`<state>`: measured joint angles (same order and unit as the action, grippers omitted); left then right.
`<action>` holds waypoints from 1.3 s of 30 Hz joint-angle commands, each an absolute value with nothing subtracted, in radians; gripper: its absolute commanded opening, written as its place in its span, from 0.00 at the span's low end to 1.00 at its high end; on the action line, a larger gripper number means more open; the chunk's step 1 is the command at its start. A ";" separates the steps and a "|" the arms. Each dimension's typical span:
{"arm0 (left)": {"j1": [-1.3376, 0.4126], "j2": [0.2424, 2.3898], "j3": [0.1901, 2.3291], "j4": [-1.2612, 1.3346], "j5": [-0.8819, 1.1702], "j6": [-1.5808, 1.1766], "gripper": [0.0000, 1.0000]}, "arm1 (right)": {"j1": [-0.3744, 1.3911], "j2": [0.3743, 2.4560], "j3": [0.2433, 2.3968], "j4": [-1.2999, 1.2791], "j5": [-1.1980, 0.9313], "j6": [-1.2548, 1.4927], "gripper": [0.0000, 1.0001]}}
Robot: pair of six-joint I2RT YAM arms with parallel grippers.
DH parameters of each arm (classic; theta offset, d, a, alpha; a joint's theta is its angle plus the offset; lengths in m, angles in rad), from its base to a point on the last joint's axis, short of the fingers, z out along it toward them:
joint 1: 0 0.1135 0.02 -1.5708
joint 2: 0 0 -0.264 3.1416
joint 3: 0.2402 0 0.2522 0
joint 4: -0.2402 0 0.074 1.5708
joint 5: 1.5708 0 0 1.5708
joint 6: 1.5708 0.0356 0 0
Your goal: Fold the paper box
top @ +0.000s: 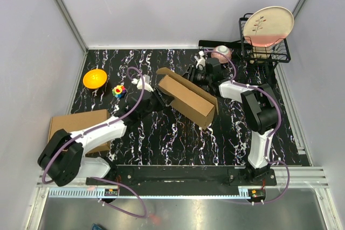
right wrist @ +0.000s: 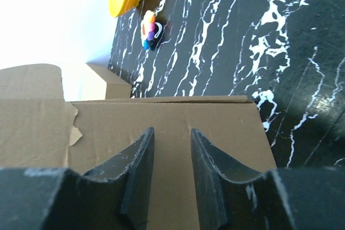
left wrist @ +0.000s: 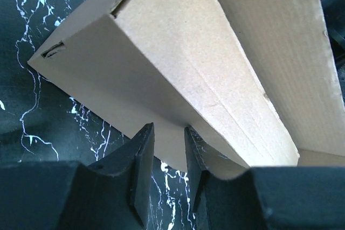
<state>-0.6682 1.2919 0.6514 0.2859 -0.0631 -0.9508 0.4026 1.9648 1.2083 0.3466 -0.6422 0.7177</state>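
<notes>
The paper box, plain brown cardboard, lies slanted across the middle of the black marbled table, partly folded into a long shape. My left gripper is at its left end. In the left wrist view the fingers stand a little apart, the box's lower corner dips between the tips, and table shows through the gap, so nothing is pinched. My right gripper is at the box's far edge. Its fingers stand apart over a flat cardboard panel with nothing between them.
A second brown carton sits at the left edge, an orange bowl and a colourful toy behind it. A pink bowl and a wire rack holding a plate stand at the back right.
</notes>
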 commanded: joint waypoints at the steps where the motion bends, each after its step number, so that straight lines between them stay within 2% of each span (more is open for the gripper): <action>1: -0.687 1.232 0.632 0.322 -0.090 -0.966 0.32 | 0.414 1.974 1.264 0.357 -0.745 0.690 0.40; 15: -0.768 1.186 0.629 0.267 -0.170 -0.977 0.34 | 0.416 2.043 1.408 0.141 -0.977 0.529 0.41; 24: -0.818 1.121 0.612 0.206 -0.244 -0.992 0.34 | 0.416 2.082 1.401 0.138 -1.074 0.522 0.40; 39: -0.862 1.052 0.609 0.153 -0.281 -1.005 0.35 | 0.416 2.089 1.437 -0.055 -1.181 0.382 0.43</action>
<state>-0.8513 1.0988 0.6106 0.1440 -0.2325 -0.9955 0.4061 2.0815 1.3956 0.0078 -1.1099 0.4370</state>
